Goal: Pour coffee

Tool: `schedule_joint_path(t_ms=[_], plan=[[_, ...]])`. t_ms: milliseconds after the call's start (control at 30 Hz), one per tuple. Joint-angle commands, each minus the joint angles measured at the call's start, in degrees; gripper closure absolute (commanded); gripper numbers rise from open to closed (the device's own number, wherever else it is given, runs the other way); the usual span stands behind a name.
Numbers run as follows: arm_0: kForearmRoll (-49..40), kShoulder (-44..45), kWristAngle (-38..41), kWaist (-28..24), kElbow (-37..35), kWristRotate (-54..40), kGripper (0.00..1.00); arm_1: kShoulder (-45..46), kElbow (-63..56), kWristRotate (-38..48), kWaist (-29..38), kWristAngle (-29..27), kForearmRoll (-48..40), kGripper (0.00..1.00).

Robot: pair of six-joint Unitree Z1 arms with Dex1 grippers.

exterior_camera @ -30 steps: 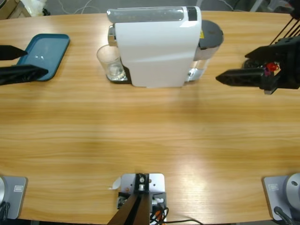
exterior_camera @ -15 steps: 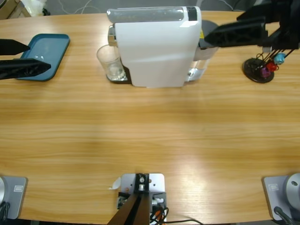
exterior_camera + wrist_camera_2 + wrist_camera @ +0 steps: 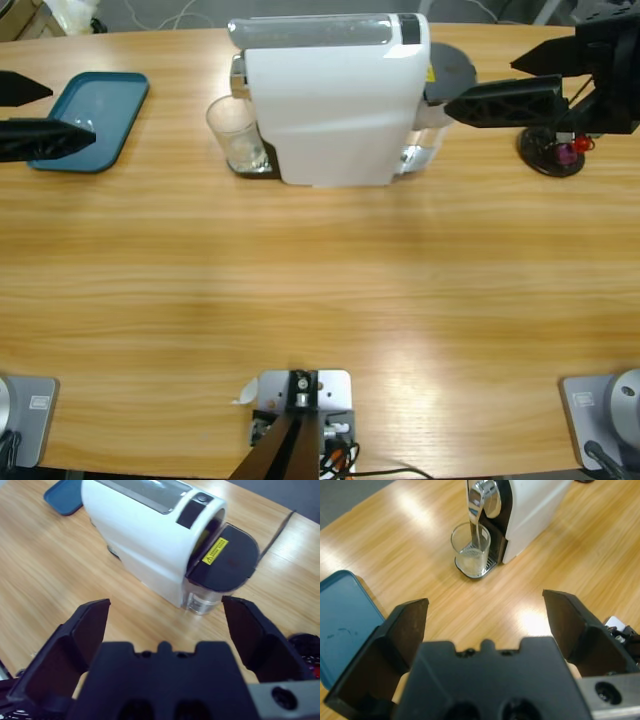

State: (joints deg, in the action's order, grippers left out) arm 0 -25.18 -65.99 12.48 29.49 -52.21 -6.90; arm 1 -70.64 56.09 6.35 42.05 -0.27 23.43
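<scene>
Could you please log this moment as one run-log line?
left claw open, empty | right claw open, empty | glass under coffee machine spout | tray bare

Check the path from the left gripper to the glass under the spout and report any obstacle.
Nothing visible blocks it. The left gripper, jaws open, faces the glass across bare table. The blue tray lies off to one side, and the coffee machine stands behind the glass.
</scene>
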Motion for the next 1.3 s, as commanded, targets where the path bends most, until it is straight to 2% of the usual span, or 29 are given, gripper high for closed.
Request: schedule_joint_path(t_ms=[33, 767, 1300], plan=[[-2.2, -2.6, 1.1, 0.2, 0.5, -0.9, 0.0, 4.8, -3.5, 0.1, -0.5, -1.6, -0.4, 0.0], [-1.5, 0.8, 3.3, 0.2, 3.0, -2.4, 0.0, 7.4, -5.6, 0.2, 1.0, -1.6, 0.6, 0.0], [-1.3, 3.6, 2.9, -1.9, 2.5, -4.2, 0.0, 5.1, -4.6, 0.2, 1.2, -2.0, 0.5, 0.0]])
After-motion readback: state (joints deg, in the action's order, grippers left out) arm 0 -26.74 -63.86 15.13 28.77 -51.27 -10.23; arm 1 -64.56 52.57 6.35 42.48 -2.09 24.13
